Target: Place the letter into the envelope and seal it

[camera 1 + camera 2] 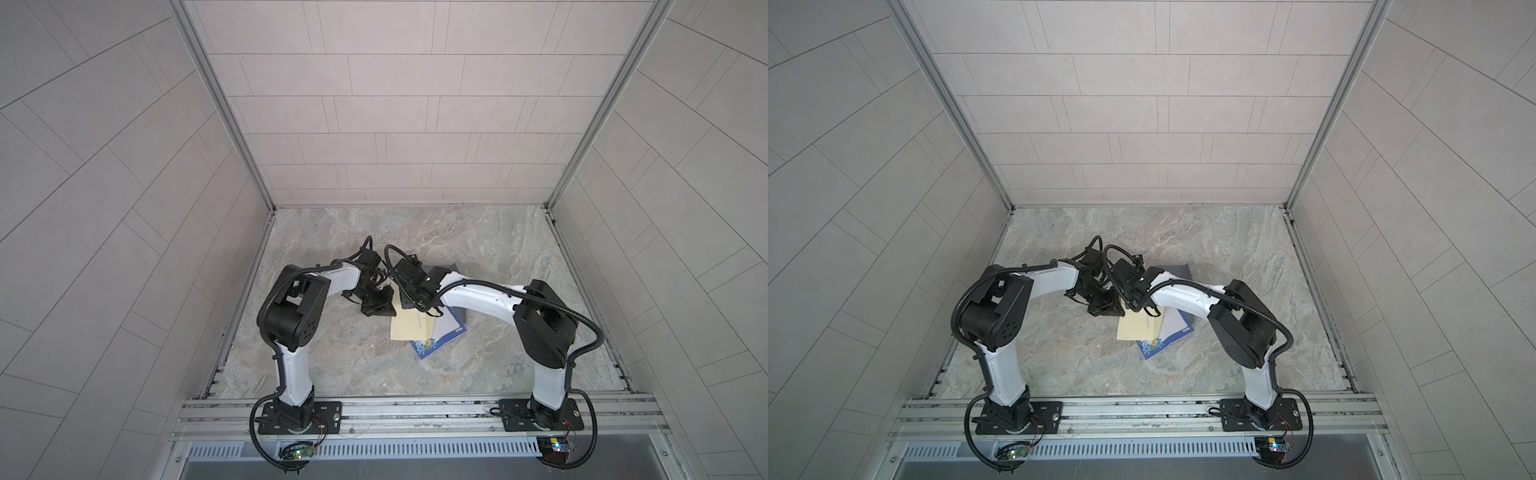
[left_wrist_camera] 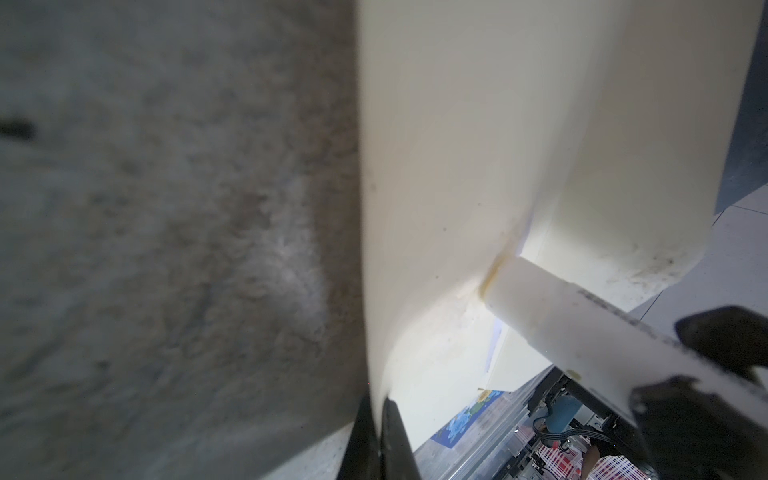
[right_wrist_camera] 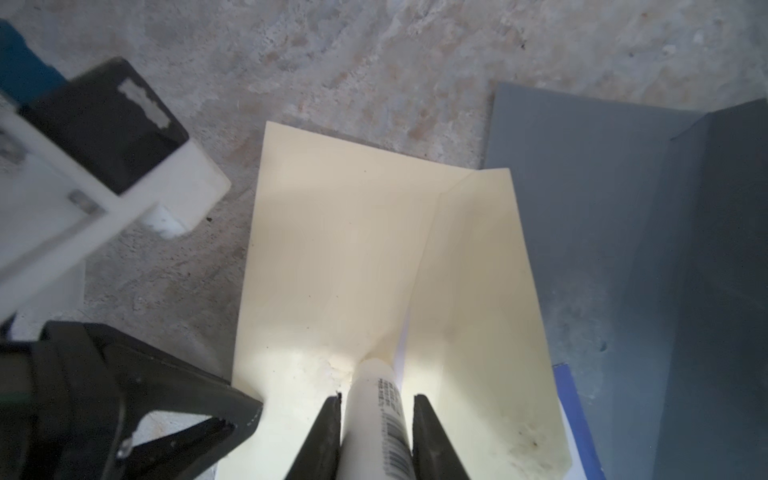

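The cream envelope (image 1: 411,328) (image 1: 1138,328) lies on the marble table, its flap (image 3: 478,270) folded open. A thin white edge of the letter (image 3: 400,349) shows in the envelope's mouth. My right gripper (image 3: 377,399) (image 1: 415,305) is shut on a white glue stick (image 3: 378,415) (image 2: 561,316). The stick's tip touches the crease between body and flap. My left gripper (image 2: 380,403) (image 1: 376,305) is shut on the envelope's (image 2: 436,166) edge, beside the right gripper.
Under the envelope lies a blue booklet with a flower picture (image 1: 432,345) (image 1: 1156,347). An open grey-blue folder (image 3: 602,208) (image 1: 446,268) lies behind it. The two wrists are close together at the table's middle. Walls enclose the table on three sides.
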